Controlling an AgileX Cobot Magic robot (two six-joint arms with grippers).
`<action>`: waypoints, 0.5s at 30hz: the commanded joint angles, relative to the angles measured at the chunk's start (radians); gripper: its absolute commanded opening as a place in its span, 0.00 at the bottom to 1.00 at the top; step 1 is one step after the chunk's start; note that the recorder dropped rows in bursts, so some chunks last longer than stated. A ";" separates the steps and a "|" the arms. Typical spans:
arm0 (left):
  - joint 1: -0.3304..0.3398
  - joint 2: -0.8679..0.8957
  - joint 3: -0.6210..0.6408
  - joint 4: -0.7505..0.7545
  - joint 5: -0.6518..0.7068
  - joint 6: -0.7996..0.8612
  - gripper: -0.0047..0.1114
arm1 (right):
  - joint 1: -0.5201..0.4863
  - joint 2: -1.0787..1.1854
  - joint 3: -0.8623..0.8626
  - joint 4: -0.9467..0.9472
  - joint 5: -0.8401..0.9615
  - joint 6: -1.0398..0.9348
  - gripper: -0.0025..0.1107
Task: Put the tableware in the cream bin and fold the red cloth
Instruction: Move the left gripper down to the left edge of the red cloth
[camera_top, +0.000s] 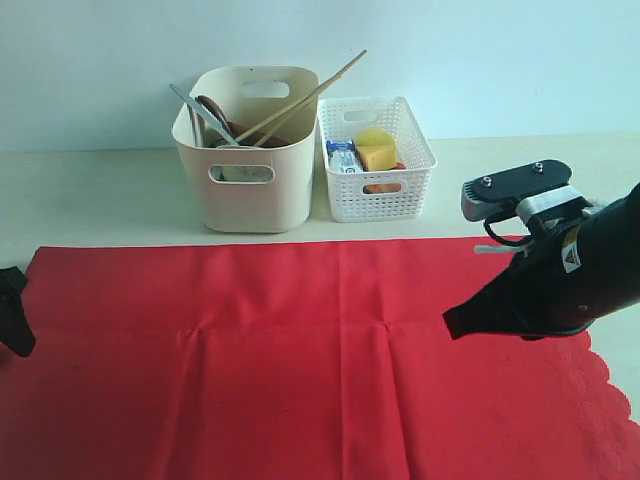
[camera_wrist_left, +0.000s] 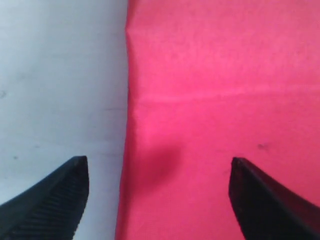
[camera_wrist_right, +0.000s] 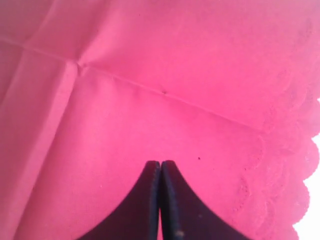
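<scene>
The red cloth (camera_top: 300, 360) lies spread flat over the front of the table, its scalloped edge at the right. At the back stands the cream bin (camera_top: 247, 150), holding the tableware: chopsticks (camera_top: 305, 98) and a knife (camera_top: 200, 110) stick out of it. My left gripper (camera_top: 12, 310) is at the cloth's left edge, open wide. In the left wrist view that gripper (camera_wrist_left: 159, 165) straddles the border of the cloth (camera_wrist_left: 225, 100). My right gripper (camera_top: 460, 325) hovers over the right part of the cloth, shut and empty; the right wrist view shows it (camera_wrist_right: 160, 165) above the cloth (camera_wrist_right: 150, 75).
A white lattice basket (camera_top: 375, 160) with food items stands right of the cream bin. Bare pale table (camera_top: 90, 190) runs behind the cloth and along its left side (camera_wrist_left: 60, 75). A pale wall rises behind the bins.
</scene>
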 joint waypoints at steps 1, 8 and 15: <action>0.007 0.026 -0.006 -0.022 0.023 0.033 0.68 | 0.000 0.023 -0.001 -0.011 0.070 -0.003 0.02; 0.046 0.062 -0.006 -0.135 0.045 0.111 0.68 | 0.000 0.060 0.012 -0.011 0.056 0.000 0.02; 0.052 0.070 -0.006 -0.147 0.084 0.148 0.68 | 0.000 0.060 0.018 -0.011 0.044 -0.002 0.02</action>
